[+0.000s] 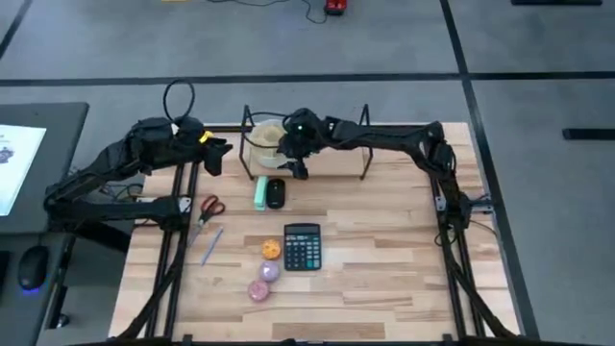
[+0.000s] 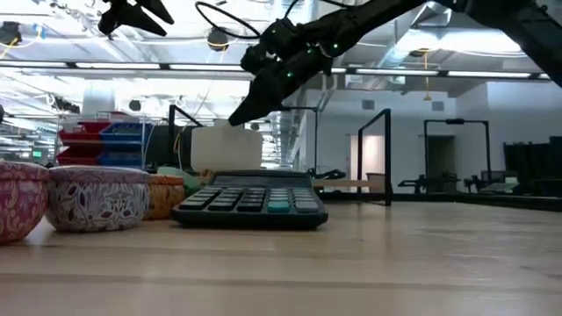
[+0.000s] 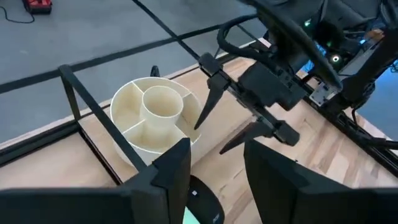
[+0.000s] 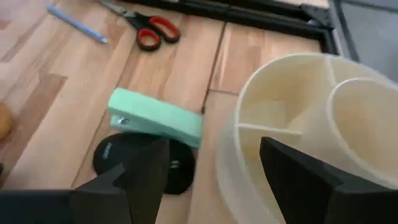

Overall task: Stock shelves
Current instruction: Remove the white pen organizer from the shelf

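The shelves (image 1: pixel 317 154), a low rack with a pale plank and thin black uprights at each end, stand at the far edge of the surface (image 1: pixel 384 250), long axis running left to right. On the plank's left end sits a cream round organizer (image 1: pixel 266 144) with a centre cup and divided sections.

The right gripper (image 1: pixel 296 163) hangs just beside the organizer's near-right rim, fingers spread and empty; in the right wrist view the rim lies just ahead of its fingers (image 4: pixel 146 171). The left gripper (image 1: pixel 221 146) waits just off the rack's left end, also spread and holding nothing.

Just in front of the rack lie a green stapler (image 1: pixel 259 192) and a black computer mouse (image 1: pixel 276 193), touching or nearly so. Of the loose goods these lie nearest the right gripper, which would likely reach toward the near edge for them. Farther toward the near edge are scissors (image 1: pixel 209 207), a pen (image 1: pixel 211 245), a calculator (image 1: pixel 302 246) and small tins (image 1: pixel 265 274).
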Controlling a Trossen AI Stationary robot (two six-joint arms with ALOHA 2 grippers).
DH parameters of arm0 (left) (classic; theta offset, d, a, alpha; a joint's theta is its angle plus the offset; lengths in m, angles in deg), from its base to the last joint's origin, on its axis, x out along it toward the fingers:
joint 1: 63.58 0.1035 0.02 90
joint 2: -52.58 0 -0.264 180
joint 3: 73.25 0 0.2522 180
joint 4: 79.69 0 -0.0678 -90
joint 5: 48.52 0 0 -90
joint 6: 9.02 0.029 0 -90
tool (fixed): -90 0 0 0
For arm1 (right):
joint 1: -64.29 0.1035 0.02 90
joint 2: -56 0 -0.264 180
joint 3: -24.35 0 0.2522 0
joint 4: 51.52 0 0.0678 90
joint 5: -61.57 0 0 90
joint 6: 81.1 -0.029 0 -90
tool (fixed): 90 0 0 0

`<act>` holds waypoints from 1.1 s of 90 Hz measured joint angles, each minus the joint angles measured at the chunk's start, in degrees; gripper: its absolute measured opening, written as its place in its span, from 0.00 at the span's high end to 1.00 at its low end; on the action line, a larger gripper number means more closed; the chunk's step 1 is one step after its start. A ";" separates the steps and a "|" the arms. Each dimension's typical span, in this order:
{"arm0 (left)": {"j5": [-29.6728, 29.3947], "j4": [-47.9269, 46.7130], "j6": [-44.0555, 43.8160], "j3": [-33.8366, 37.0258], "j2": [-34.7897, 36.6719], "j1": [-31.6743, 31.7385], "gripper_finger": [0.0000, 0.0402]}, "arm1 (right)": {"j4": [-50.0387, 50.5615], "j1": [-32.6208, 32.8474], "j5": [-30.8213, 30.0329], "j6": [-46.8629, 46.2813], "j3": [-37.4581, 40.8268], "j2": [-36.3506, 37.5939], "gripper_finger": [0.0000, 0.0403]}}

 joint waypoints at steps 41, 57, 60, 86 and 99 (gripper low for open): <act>0.24 -0.27 -0.24 0.00 -0.02 0.02 0.68 | 1.49 0.39 -1.76 2.37 -0.04 -3.23 0.61; 0.23 -0.25 -0.26 0.00 -0.02 0.01 0.68 | 1.69 0.39 -5.61 3.49 -0.01 -3.32 0.76; 0.22 -0.26 -0.26 0.00 -0.02 0.02 0.68 | 1.71 0.37 -6.42 3.48 0.00 -3.32 0.79; 0.19 -0.24 -0.35 0.00 -0.02 0.02 0.68 | 1.54 0.31 -8.41 3.67 0.02 -3.02 0.98; 0.17 -0.23 -0.35 0.00 -0.02 0.02 0.68 | 5.10 0.91 -8.87 2.97 -2.02 -2.64 0.99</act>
